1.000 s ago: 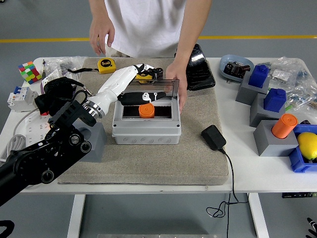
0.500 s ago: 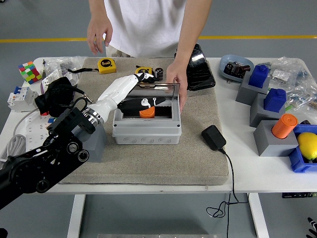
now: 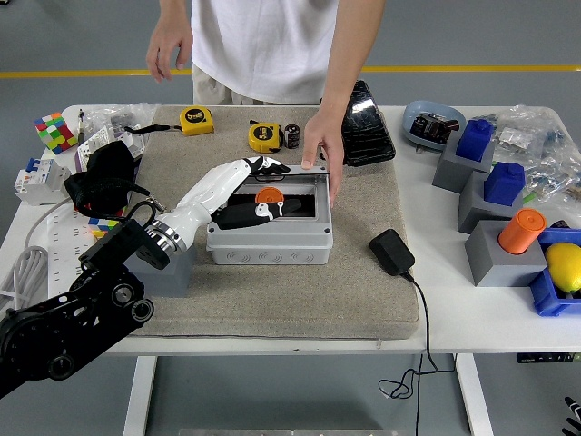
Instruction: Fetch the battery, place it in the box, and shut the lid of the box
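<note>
1. We see the left robot hand, white with dark fingers, reaching in from the left over the grey box on the mat at the middle of the worktop. Its fingers rest on the clear lid, which still stands up at the back of the opening; we cannot tell whether they grip the lid or only press on it.

2. The orange battery sits inside the box, visible through the open top.

3. A person stands at the far side; one hand touches the box's far right corner, seemingly steadying it. The other hand hangs free above the worktop.

4. We judge that fetching and placing are done and the closing step is in hand.

5. The next move likely calls for a firm downward press along the lid's free edge until it seats, then a clean lift of the fingers.

6. We can read little writing: the nearer yellow tape measure is marked '5m'.

7. The right robot hand is just in view at the bottom right corner.
</note>
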`<state>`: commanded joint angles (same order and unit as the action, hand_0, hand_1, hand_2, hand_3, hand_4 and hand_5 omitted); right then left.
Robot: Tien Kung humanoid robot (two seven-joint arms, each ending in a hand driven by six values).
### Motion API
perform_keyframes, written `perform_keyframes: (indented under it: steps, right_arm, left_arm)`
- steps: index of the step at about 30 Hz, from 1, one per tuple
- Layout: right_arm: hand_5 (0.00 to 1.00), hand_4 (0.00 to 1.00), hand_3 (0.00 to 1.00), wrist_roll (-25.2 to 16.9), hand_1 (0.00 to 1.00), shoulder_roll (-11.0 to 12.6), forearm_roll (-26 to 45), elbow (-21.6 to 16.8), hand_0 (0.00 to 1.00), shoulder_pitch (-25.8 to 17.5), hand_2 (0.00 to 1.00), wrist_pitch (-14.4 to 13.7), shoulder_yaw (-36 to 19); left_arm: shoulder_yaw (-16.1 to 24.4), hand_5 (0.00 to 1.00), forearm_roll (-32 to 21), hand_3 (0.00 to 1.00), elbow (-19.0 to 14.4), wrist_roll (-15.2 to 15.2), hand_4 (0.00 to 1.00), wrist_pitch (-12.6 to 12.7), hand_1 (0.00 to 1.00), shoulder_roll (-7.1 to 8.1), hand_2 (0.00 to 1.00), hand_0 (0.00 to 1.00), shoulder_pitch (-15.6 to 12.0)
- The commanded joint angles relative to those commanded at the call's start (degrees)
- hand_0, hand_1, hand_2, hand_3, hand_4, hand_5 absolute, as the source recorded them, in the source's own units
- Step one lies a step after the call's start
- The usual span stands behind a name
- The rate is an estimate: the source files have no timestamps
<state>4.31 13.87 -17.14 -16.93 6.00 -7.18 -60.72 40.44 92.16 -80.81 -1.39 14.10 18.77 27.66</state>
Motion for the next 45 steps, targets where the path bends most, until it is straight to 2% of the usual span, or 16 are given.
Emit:
perform_keyframes:
  steps: [15,22,27,33,45]
  right_arm:
    - [0.441,0.961,0.54,-0.1,0.66,-0.2,-0.1,0.0,0.631,-0.2,0.658,0.0,0.0]
    - [0.441,0.961,0.541,0.0,0.66,-0.1,-0.2,0.0,0.631,-0.2,0.658,-0.2,0.0]
    - [0.441,0.961,0.541,0.0,0.66,-0.2,-0.2,0.0,0.631,-0.2,0.658,-0.2,0.2]
    - [0.441,0.961,0.54,0.0,0.66,-0.2,-0.2,0.0,0.63,-0.2,0.658,-0.2,0.3]
    - [0.441,0.961,0.54,0.3,0.661,-0.1,-0.3,0.4,0.631,0.8,0.659,0.2,-0.6]
  left_arm:
    - [-1.7,0.885,-2.5,0.739,-1.0,-1.1,0.998,-1.0,0.717,0.38,0.716,0.642,-0.9]
    - [0.3,0.882,-2.5,0.738,-4.1,0.2,0.998,-0.4,0.712,0.9,0.715,0.625,-1.6]
    - [3.4,0.882,-3.1,0.738,-6.0,1.7,0.998,0.2,0.712,0.96,0.715,0.625,-2.4]
    - [8.6,0.873,-3.8,0.736,-5.3,3.8,0.998,1.3,0.714,0.67,0.715,0.625,-3.7]
    - [20.9,0.872,-3.8,0.735,-3.9,3.5,0.998,0.2,0.715,-0.75,0.711,0.629,-6.2]
